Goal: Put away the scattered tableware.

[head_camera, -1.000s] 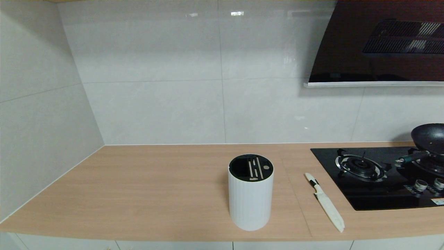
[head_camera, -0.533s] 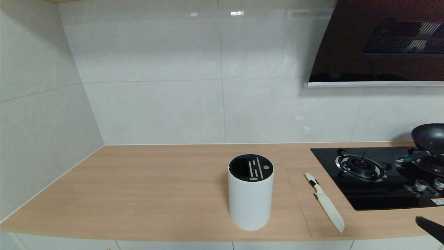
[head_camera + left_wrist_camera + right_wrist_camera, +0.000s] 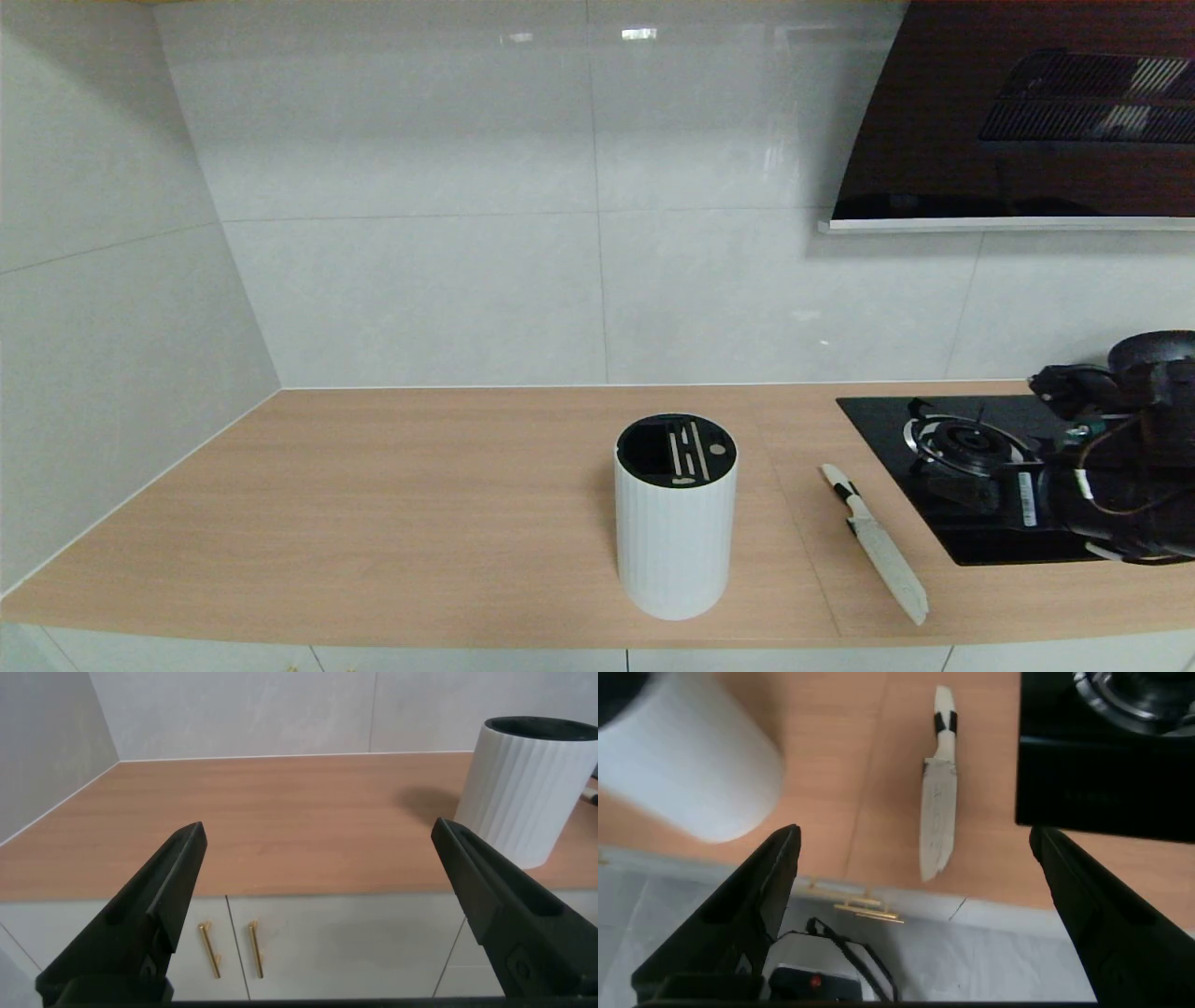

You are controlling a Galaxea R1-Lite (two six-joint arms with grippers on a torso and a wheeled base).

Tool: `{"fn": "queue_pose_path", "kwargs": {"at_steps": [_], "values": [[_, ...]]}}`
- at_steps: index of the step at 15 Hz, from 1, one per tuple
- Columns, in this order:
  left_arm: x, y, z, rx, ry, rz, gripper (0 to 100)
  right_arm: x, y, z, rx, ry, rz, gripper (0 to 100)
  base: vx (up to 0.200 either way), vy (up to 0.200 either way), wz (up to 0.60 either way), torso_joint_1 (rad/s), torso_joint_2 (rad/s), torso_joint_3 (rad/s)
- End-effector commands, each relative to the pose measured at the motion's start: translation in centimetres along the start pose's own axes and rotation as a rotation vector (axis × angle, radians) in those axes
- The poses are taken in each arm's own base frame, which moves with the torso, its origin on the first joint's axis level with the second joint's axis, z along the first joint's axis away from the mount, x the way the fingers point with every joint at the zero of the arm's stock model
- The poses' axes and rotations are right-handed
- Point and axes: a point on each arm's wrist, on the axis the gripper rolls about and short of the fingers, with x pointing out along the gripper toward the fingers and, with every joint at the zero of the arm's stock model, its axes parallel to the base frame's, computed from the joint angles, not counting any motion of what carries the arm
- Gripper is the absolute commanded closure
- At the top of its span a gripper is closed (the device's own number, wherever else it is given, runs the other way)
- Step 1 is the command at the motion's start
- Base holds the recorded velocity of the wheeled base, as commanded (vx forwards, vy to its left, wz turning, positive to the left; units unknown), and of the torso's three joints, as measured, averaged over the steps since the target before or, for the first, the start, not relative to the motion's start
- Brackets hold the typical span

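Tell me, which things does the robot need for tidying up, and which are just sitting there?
For the job: knife, lying on the counter; white holder with slots, standing upright; right gripper, open near the knife.
Just there: gas stove; wok; range hood.

One knife [image 3: 875, 546] lies at the lower right of the head view, and one white holder [image 3: 675, 532] stands at lower centre. At the right is one stove [image 3: 873, 417] with one burner [image 3: 966, 443] in sight, and one hood [image 3: 1008, 121] fills the upper right. Gold handles [image 3: 209, 949] sit on the cabinet [image 3: 355, 943] doors.
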Motion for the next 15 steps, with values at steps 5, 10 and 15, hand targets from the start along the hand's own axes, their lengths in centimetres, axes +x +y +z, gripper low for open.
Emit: {"fn": "queue_pose_path", "kwargs": {"at_steps": [5, 10, 15], "values": [[0.0, 0.0, 0.0, 0.000, -0.001, 0.000, 0, 13.7, 0.7, -2.3, -0.044, 0.151, -0.066, 0, 0.000, 0.000, 0.00, 0.000, 0.00, 0.000], [0.0, 0.0, 0.0, 0.002, -0.001, 0.000, 0, 18.4, 0.4, -4.6, -0.071, 0.159, -0.121, 0, 0.000, 0.000, 0.00, 0.000, 0.00, 0.000], [0.0, 0.0, 0.0, 0.002, -0.001, 0.000, 0, 20.9, 0.1, -6.4, -0.083, 0.192, -0.125, 0, 0.000, 0.000, 0.00, 0.000, 0.00, 0.000]]}}
